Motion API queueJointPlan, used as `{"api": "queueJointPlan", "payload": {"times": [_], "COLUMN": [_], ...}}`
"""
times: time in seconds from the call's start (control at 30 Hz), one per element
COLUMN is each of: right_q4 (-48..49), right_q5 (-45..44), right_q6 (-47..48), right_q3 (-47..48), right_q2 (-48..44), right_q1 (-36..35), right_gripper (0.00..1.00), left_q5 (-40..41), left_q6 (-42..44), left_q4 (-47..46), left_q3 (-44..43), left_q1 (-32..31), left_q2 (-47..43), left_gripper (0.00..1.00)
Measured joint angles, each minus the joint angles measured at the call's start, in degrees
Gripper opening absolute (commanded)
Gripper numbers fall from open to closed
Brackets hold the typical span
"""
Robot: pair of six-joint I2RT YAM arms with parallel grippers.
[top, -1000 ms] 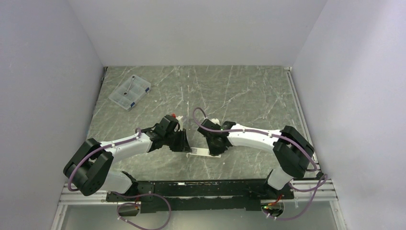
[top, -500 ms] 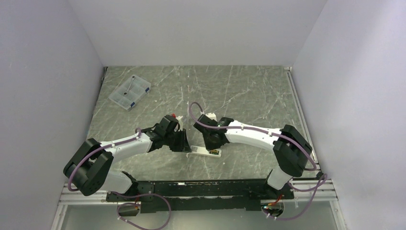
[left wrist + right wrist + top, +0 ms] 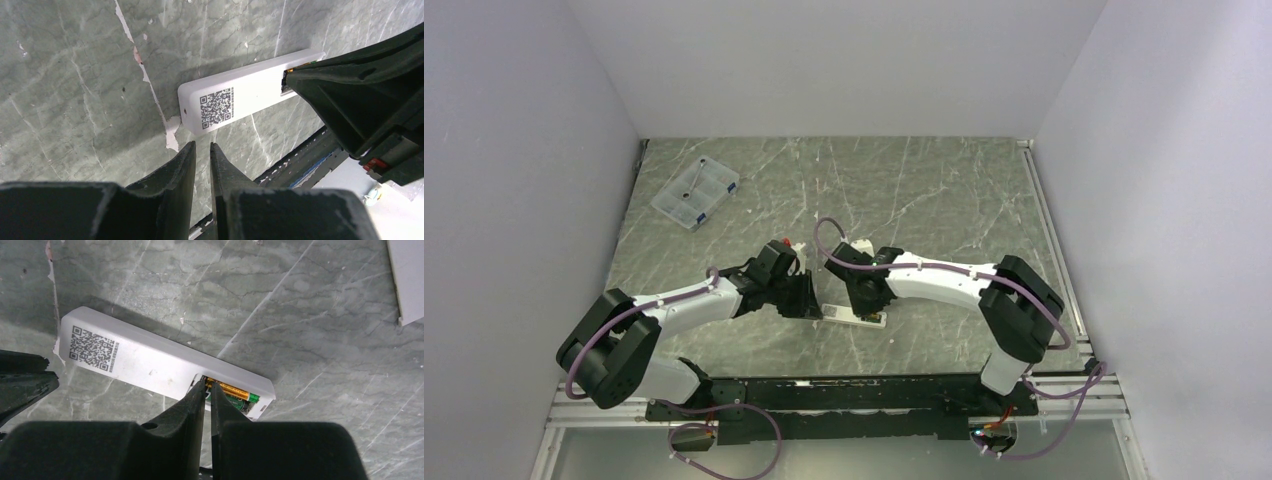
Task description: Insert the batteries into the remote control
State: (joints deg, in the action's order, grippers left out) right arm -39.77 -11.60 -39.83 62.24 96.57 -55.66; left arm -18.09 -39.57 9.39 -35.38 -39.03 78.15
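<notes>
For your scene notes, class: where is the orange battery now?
In the right wrist view, the orange battery lies in the remote control's open compartment, at the right gripper's fingertips.

The grey-green, white-veined stone-look counter (image 3: 944, 190) carries a slim white rectangular remote control (image 3: 150, 362), lying face down near the near edge, QR label up. A clear plastic compartment box (image 3: 695, 192) sits well apart at the far left. A small flat white cover piece (image 3: 407, 280) lies near the remote control.
</notes>
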Motion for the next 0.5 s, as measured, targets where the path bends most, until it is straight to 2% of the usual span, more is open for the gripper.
{"api": "queueJointPlan", "payload": {"times": [0.5], "right_q4": [1.49], "right_q5": [0.15], "right_q6": [-0.04], "right_q3": [-1.25], "right_q2": [-0.04], "right_q1": [0.0], "right_gripper": [0.09], "left_q5": [0.0], "left_q6": [-0.02], "left_q4": [0.09], "left_q3": [0.0], "left_q1": [0.0], "left_q2": [0.0], "left_gripper": [0.22]}}
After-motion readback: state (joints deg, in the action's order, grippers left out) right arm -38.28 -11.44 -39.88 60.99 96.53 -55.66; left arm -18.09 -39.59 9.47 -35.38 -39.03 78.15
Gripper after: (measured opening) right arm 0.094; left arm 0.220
